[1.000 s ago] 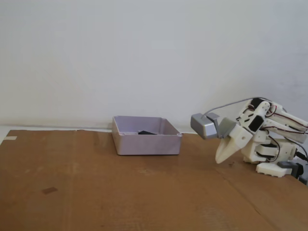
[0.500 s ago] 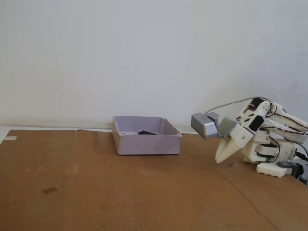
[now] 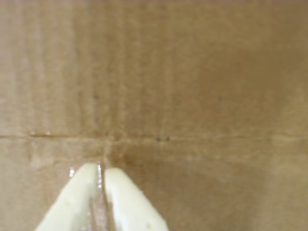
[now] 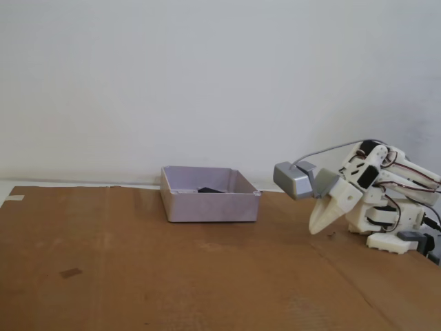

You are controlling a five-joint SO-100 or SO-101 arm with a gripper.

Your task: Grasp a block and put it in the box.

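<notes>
The pale lavender-grey box [image 4: 210, 205] stands on the cardboard near the back, in the fixed view. Inside it lies the small black block [image 4: 209, 189], only its top showing above the wall. My white gripper [image 4: 314, 228] hangs folded at the right, well clear of the box, tips pointing down just above the cardboard. In the wrist view the gripper [image 3: 101, 168] is shut, its two cream fingers pressed together with nothing between them, over bare cardboard. Box and block are out of the wrist view.
Brown cardboard [image 4: 172, 276] covers the table. A grey camera module [image 4: 293, 179] rides on the wrist. The arm's base [image 4: 393, 227] sits at the far right. A small dark mark [image 4: 70, 273] lies at the left. A white wall stands behind.
</notes>
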